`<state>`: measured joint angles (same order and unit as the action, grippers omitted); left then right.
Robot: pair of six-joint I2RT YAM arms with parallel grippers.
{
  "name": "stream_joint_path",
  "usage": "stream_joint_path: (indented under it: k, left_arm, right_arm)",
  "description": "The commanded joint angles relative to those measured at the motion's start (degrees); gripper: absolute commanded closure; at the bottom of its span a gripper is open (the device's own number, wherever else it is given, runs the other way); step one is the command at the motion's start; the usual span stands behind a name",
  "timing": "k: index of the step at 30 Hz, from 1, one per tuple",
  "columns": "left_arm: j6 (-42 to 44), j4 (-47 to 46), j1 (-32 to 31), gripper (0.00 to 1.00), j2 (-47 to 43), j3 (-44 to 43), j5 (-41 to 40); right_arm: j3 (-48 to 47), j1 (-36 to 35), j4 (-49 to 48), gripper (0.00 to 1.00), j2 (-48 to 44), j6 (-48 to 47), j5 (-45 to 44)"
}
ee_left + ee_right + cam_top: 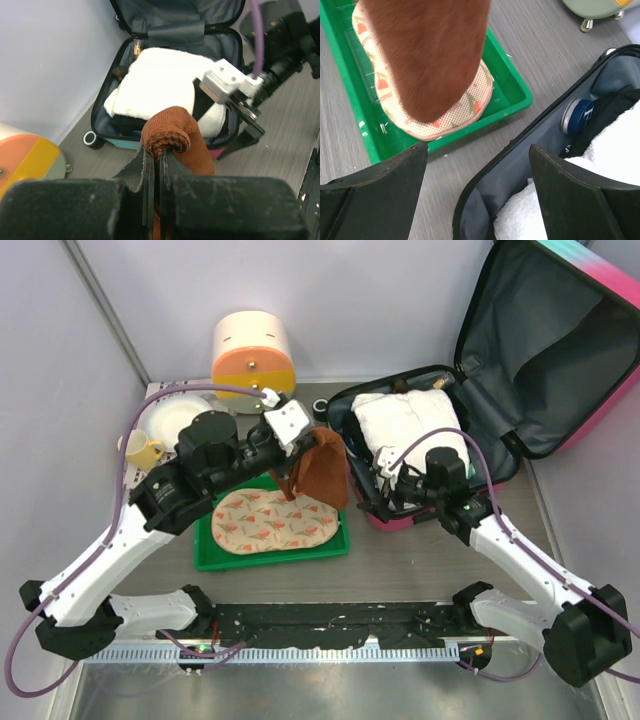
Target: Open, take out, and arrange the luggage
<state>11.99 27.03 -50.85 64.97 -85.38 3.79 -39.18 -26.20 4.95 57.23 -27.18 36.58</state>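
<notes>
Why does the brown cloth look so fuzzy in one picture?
Right wrist view: the brown cloth hangs close to the lens, so it looks soft; left wrist view: its weave shows crisply in the left pincer; top view: evenly lit, everything sharp.

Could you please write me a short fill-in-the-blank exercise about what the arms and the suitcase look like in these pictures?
1. The left gripper is shut on a ___ cloth.
2. The tray below that cloth is coloured ___.
3. The suitcase lies with its lid ___.
4. The big folded towel inside the suitcase is ___ in colour.

Missing words: brown; green; open; white.
</notes>
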Motion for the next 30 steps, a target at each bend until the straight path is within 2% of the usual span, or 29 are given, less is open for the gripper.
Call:
stream_joint_path:
  k: [1, 4, 6, 7, 10, 16, 22, 26, 30]
  left_arm:
    - [1.46, 2.77, 0.84, 1.00, -4.67, 1.27, 1.92]
    - [1.63, 3.21, 1.28, 1.00, -6.17, 2.15, 1.75]
    - [1.46, 3.47, 1.37, 1.00, -6.17, 1.89, 1.57]
    - [1.46, 3.56, 1.37, 1.00, -6.26, 1.63, 1.74]
    - [1.98, 3.91, 1.37, 1.00, -5.64, 0.66, 1.83]
    - [3.30, 3.82, 1.37, 1.00, -5.20, 0.31, 2.01]
    - [2.25, 3.56, 1.54, 1.00, -5.03, -0.05, 2.10]
    - [1.64, 5.14, 1.72, 1.00, -5.82, 0.39, 1.66]
    - [0.50, 6.11, 2.07, 1.00, -8.27, 1.97, 2.01]
  right_arm:
    - [-5.81, -2.01, -7.59, 0.12, 2.53, 3.45, -2.65]
    - [-6.43, -6.04, -6.54, 0.12, 2.62, 4.15, -2.74]
    - [-6.26, -7.98, -5.31, 0.12, 1.92, 1.36, -2.39]
    - [-5.83, -9.91, -1.47, 0.12, 0.96, -0.23, -2.56]
    - [-4.25, -10.98, 2.50, 0.12, -1.59, -3.93, -1.87]
    - [-5.47, -14.58, 7.53, 0.10, -2.13, -4.46, -1.41]
    - [-4.95, -17.13, -0.71, 0.11, 1.91, 1.33, -7.91]
    - [-5.12, -17.22, -2.84, 0.19, 3.24, 1.16, -13.98]
    - [-5.65, -17.22, -3.45, 0.23, 3.68, 4.49, -17.50]
